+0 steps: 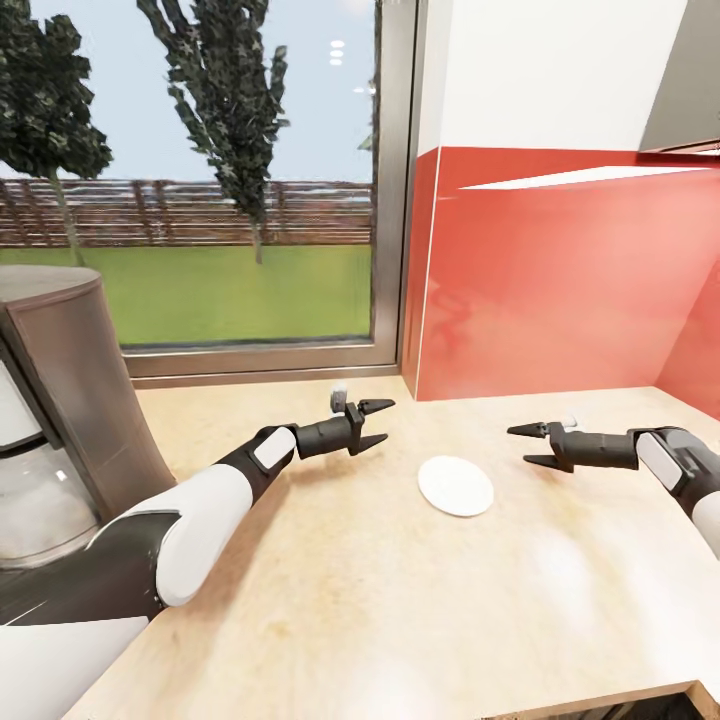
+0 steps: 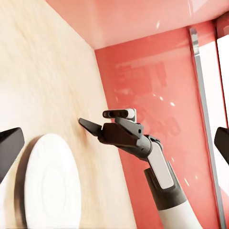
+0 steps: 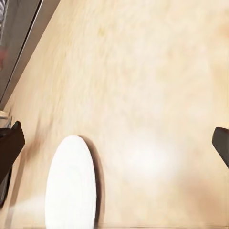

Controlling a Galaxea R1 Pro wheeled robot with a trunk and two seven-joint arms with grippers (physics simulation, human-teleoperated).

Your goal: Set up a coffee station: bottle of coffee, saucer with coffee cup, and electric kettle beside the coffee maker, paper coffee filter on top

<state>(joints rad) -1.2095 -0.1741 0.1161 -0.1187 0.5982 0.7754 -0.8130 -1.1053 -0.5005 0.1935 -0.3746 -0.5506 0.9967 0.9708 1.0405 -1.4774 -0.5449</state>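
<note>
Lying flat on the worktop (image 1: 330, 600), the saucer (image 1: 456, 486) sits between the two grippers and touches neither. It looks like a thin, stiff, glazed plate: light to lift, probably slippery, and likely to chip if dropped or knocked against the wall. With its underside flush to the wood, there seems no way to get a finger beneath it from straight above; the rim is the only place to take hold, most likely by pinching one edge from the side with one finger over the lip and the other worked under it, or by sliding it along instead of lifting.

Both sets of jaws stand open and empty. The left gripper (image 1: 372, 424) hovers above the worktop just beside the saucer on the window side, and the right gripper (image 1: 530, 446) faces it from the other side, near but apart.

The coffee maker (image 1: 55, 430) stands at the left end of the worktop, its pale carafe (image 1: 35, 510) partly behind the left arm (image 1: 190, 530), well apart from the saucer. A red backsplash (image 1: 560, 280) closes the corner behind, with a window (image 1: 200, 170) beside it. Nothing lies between saucer and coffee maker except the left arm itself, which I judge would have to clear away first
</note>
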